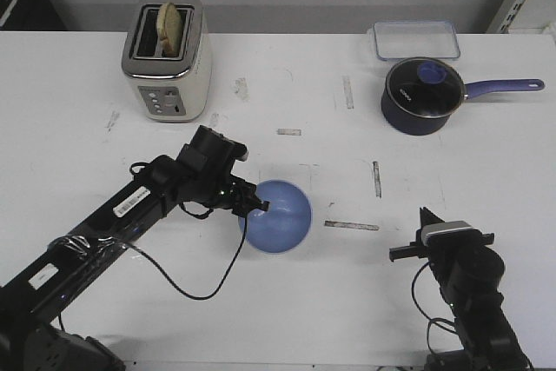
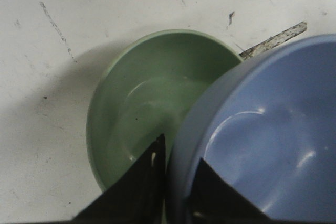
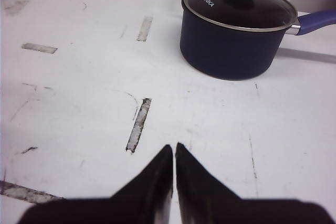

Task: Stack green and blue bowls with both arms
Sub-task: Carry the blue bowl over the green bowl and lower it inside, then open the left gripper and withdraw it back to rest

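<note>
My left gripper (image 1: 257, 207) is shut on the left rim of the light blue bowl (image 1: 278, 215) and holds it at the table's middle. In the left wrist view the gripper (image 2: 178, 153) has one finger inside the blue bowl (image 2: 262, 140) and one outside. The pale green bowl (image 2: 152, 108) stands upright on the table underneath and is partly covered by the blue one. The green bowl is hidden in the front view. My right gripper (image 1: 424, 217) is shut and empty at the front right; in the right wrist view its fingertips (image 3: 174, 146) meet over bare table.
A dark navy lidded saucepan (image 1: 423, 96) with a long handle stands at the back right, also in the right wrist view (image 3: 233, 35). A clear lidded container (image 1: 416, 39) lies behind it. A toaster (image 1: 167, 58) with bread stands at the back left. Tape marks dot the white table (image 1: 347, 301).
</note>
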{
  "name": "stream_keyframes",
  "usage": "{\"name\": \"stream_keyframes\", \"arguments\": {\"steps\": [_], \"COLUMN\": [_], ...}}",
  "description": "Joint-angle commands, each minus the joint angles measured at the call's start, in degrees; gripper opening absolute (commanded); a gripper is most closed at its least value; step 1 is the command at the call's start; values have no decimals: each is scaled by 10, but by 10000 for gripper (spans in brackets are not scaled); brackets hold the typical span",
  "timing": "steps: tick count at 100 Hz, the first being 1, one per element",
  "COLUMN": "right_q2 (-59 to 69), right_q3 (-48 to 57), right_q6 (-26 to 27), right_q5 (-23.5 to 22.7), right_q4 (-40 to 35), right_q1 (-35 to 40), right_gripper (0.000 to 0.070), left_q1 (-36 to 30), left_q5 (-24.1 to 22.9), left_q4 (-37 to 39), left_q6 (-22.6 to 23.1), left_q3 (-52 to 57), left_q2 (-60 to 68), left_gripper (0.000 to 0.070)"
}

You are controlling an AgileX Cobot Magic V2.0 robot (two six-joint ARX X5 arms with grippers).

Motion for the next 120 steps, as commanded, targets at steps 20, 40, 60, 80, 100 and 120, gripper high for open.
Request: {"name": "stream_keyframes", "arguments": {"steps": [20, 40, 60, 80, 100, 120], "right_q2": [3, 3, 3, 3, 3, 3], "right_q3": [5, 5, 5, 5, 5, 5], "right_q6": [-1, -1, -1, -1, -1, -1], "right_q5": [0, 0, 0, 0, 0, 0], "right_q4": [5, 5, 5, 5, 5, 5], "right_q1": [1, 1, 1, 1, 1, 1], "right_gripper": [0, 0, 0, 0, 0, 0], "left_q1": [-8, -9, -11, -10, -2, 33], "left_q5": [-53, -42, -36, -36, -37, -54], "left_q4": [0, 5, 15, 17, 8, 3], "left_q6": [7, 0, 0, 0, 1, 3], "left_q3": [10, 10, 10, 15, 42, 65], "left_q2": [41, 41, 41, 38, 19, -26], "left_gripper": [1, 20, 327, 700, 700, 646]}}
